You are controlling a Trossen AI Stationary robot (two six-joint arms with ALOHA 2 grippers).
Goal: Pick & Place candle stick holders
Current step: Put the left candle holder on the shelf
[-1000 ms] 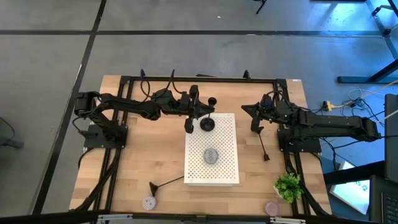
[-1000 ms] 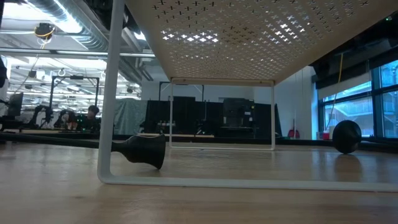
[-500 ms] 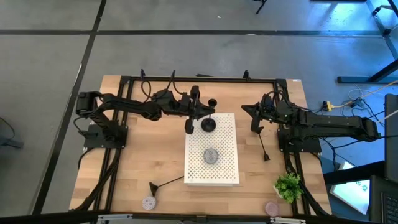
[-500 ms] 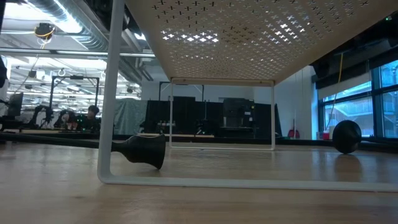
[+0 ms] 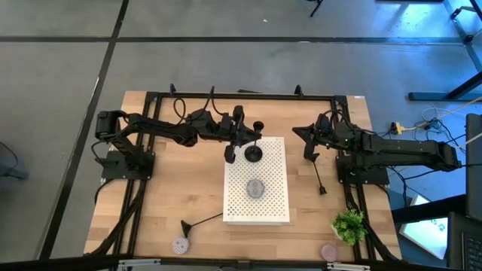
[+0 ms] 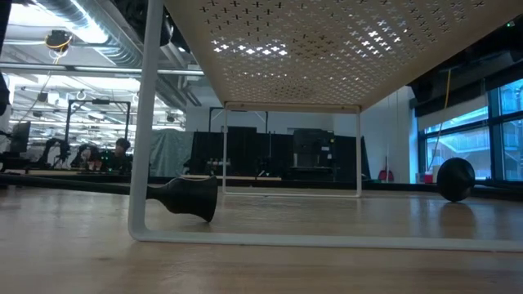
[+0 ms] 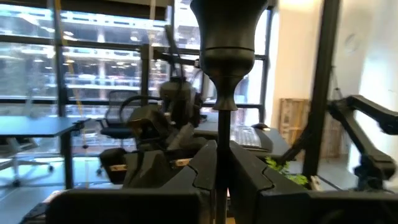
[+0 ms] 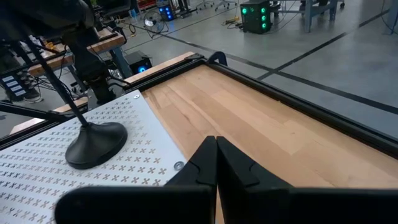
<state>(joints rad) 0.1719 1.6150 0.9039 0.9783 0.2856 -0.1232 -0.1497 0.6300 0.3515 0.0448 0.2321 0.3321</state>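
Observation:
One black candle stick holder [image 5: 254, 143] has its round base [image 8: 96, 144] on the white perforated stand [image 5: 267, 199], and its stem stands upright. My left gripper [image 5: 247, 139] reaches in from the table's left and is shut on this stem. The holder's cup top [image 7: 227, 31] shows above the fingers. A second holder [image 5: 199, 220] lies on its side on the table, left of the stand. A third holder [image 5: 319, 179] lies on the table, right of the stand. My right gripper [image 5: 310, 147] is shut and empty over the table, right of the stand. My left gripper pinches the holder's thin stem [image 7: 216, 124] between its two fingers, below the cup top. The fingers come about level from the table's left and lie across the stem. The holder's base rests on the stand's top, and the stem stands upright.
A grey disc [image 5: 256, 188] lies on the stand. Two more grey discs [image 5: 179, 245] [image 5: 329, 252] lie near the table's near edge. A small green plant [image 5: 348, 226] stands at the near right. A black frame [image 5: 241, 96] runs along the table's edges.
My left gripper has gone a little toward the table's right edge, still shut on the stem. The holder's base has shifted slightly with it on the stand.

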